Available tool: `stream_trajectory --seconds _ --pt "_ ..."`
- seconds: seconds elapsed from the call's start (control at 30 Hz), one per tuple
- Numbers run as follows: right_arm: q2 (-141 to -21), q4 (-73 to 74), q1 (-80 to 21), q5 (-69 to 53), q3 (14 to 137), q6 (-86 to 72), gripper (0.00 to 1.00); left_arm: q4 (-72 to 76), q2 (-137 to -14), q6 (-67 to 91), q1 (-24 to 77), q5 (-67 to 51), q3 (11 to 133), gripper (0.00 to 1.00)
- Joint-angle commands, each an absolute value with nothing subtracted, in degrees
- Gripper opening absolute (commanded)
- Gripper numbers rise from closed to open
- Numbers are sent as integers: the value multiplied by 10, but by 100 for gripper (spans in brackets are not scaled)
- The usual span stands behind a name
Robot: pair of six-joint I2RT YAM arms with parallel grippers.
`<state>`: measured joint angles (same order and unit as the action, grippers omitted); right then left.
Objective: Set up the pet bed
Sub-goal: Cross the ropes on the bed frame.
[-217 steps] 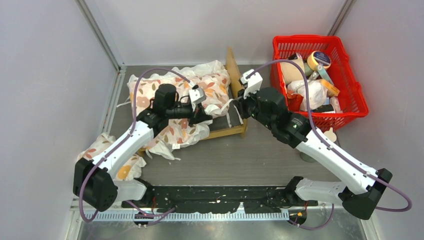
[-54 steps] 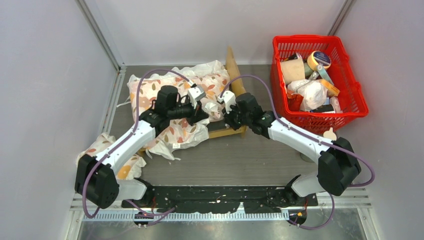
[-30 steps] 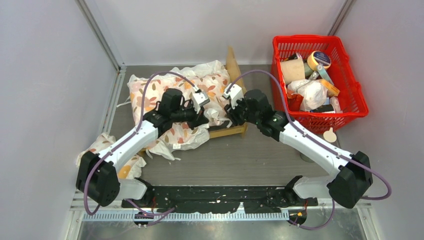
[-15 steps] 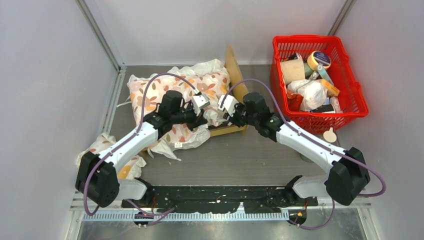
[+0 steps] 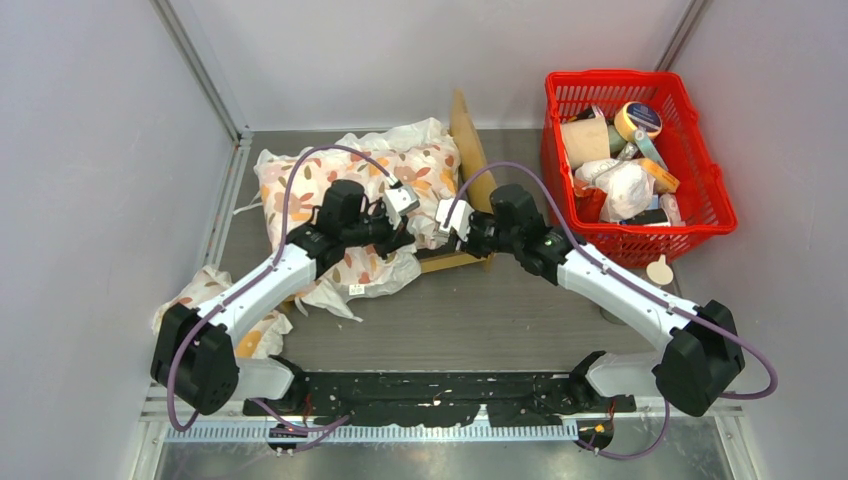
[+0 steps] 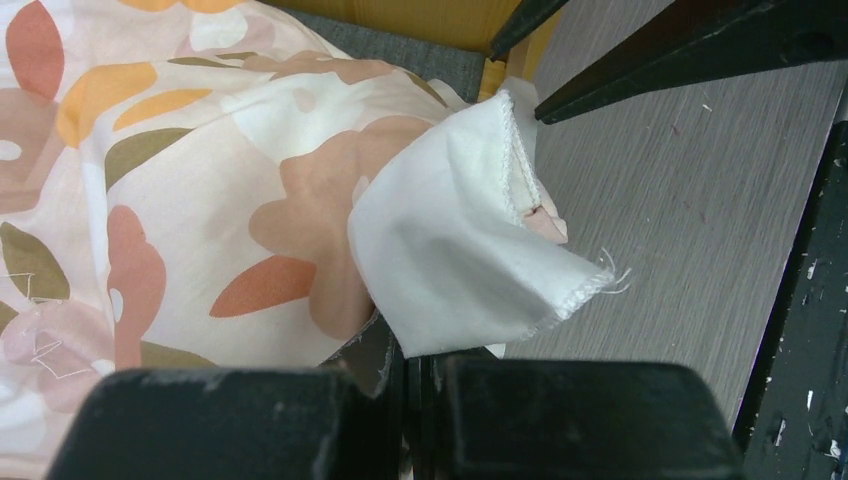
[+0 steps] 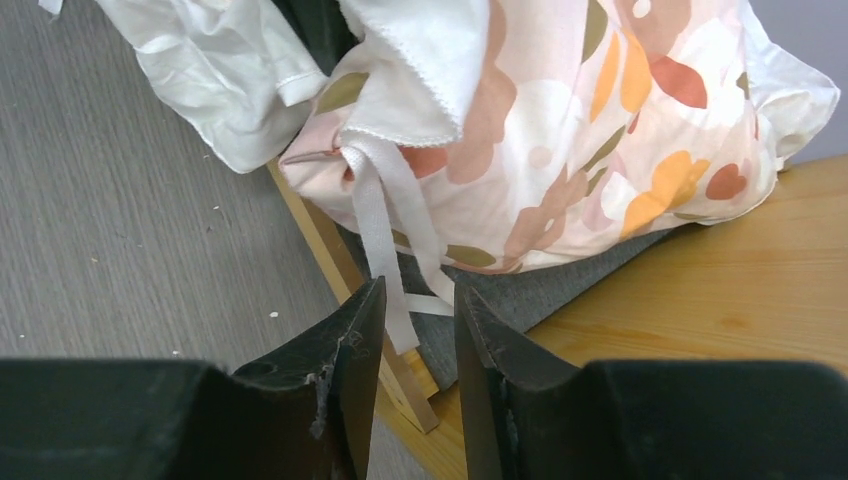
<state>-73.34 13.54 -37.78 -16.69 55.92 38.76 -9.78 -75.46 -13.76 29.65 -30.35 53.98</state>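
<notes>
Fabric fills both wrist views: the left gripper is clamped on a white corner of the floral cushion. The right gripper stands narrowly parted, with the cushion's white tie strap hanging loose between its fingers. The pet bed sits in the upper middle of the overhead view, left of the red basket, largely under the cushion.

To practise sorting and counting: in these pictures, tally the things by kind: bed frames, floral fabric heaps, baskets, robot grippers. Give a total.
Pet bed: 1
Floral fabric heaps: 2
Red basket: 1
Grippers, left gripper and right gripper: 2
Total: 6
</notes>
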Motion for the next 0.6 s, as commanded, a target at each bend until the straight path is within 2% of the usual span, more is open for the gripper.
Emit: stream_trajectory --seconds 0.0,0.4,0.47,0.53,0.57 --pt "-723 146 -383 -192 575 393 37 -74 -737 -136 294 -286 545 0" --pt "-734 143 -396 -142 560 373 41 -91 -741 -138 291 -285 559 0" --pt "-741 124 -396 -116 555 356 38 -92 -743 -137 290 -286 559 0" --pt "-748 117 -396 -100 558 341 27 -92 -743 -136 290 -286 559 0" --pt "-752 112 -396 -99 557 334 17 -92 -743 -136 290 -287 559 0"
